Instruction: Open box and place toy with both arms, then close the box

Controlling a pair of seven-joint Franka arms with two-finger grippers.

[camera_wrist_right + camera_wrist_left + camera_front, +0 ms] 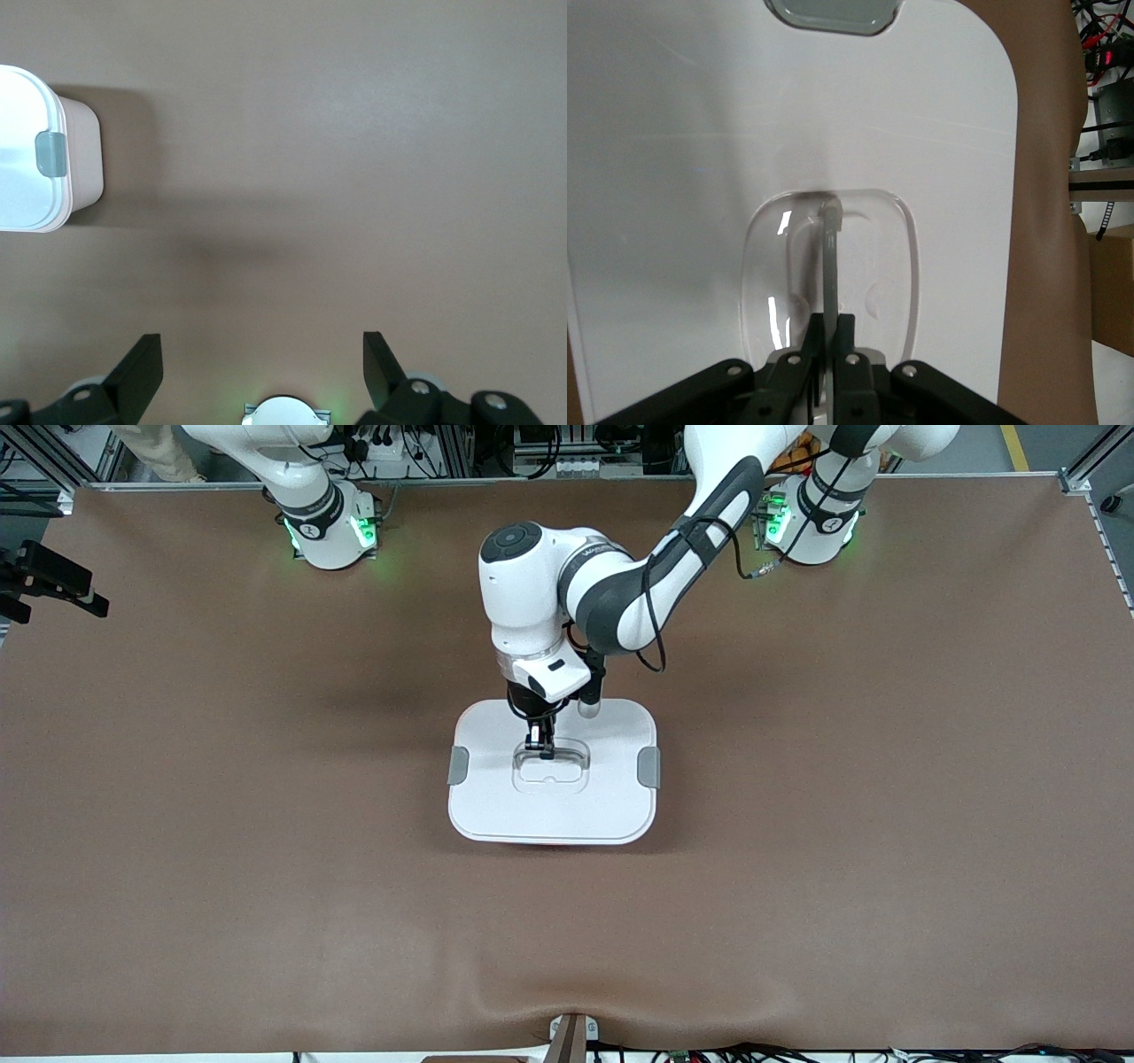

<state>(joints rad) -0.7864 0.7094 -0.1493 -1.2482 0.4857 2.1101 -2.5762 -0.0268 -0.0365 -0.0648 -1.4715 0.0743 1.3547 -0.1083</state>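
Left gripper (540, 746) clamped on upright handle (830, 257) of lidded box (496, 806); right gripper (263, 372) wide, waiting.

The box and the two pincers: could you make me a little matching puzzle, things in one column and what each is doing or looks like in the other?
Things:
1. Left pincer
2. Right pincer
3. Lid
4. Side clips

States:
A. grey
B. white, on the box
C. shut on the lid's handle
D. open, over bare table

Pairs: 1-C, 2-D, 3-B, 4-A
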